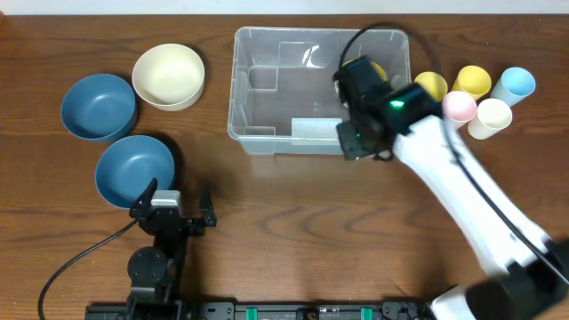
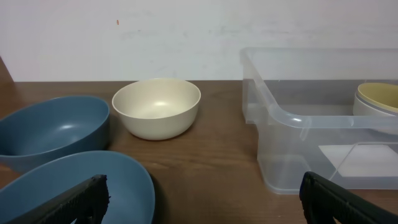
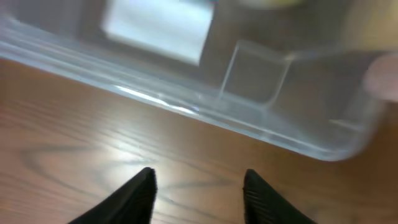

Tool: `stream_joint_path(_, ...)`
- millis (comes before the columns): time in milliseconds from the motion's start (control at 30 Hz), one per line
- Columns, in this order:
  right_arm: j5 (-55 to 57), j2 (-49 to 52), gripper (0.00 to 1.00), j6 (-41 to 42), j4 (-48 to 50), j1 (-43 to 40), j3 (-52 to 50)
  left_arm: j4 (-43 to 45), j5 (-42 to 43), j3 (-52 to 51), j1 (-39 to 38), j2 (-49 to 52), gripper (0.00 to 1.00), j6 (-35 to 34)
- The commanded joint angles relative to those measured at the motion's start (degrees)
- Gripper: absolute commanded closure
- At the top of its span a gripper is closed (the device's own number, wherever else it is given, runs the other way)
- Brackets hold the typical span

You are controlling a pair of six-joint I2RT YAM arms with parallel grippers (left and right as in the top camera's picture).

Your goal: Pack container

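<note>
The container is a large clear plastic bin at the back middle of the table. A yellow bowl stands inside it at the right; it also shows in the left wrist view. My right gripper hangs over the container's near right wall. In the right wrist view its fingers are open and empty above bare wood, just in front of the container's rim. My left gripper is open and empty at the front left, its fingers facing the container.
Left of the container are a cream bowl and two blue bowls. To its right stand two yellow cups, a pink cup, a white cup and a light blue cup.
</note>
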Motion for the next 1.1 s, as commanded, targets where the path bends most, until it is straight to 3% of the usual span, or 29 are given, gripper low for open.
stream_joint_path(0,-0.2,-5.4,0.44,1.8,-0.3,-3.5,3.2,-2.1,-0.7,-1.1,0.3,-0.3,0.02,0.8)
stream_joint_path(167,-0.2,-7.0,0.26,5.2,-1.2,-13.9,3.2,-2.1,-0.7,-1.1,0.3,-0.3,0.02,0.8)
stream_joint_path(267,-0.2,-6.2,0.23,7.9,-1.1,-21.4,3.1,-2.1,-0.6,-1.1,0.3,-0.3,0.02,0.8)
stream_joint_path(600,-1.1,1.0,0.28,16.1,2.6,-42.1,3.1,-2.1,-0.6,-1.1,0.3,-0.3,0.02,0.8)
stream_joint_path(1067,-2.2,13.4,0.39,14.5,8.3,-53.5,3.1,-2.1,-0.7,-1.1,0.3,-0.3,0.02,0.8)
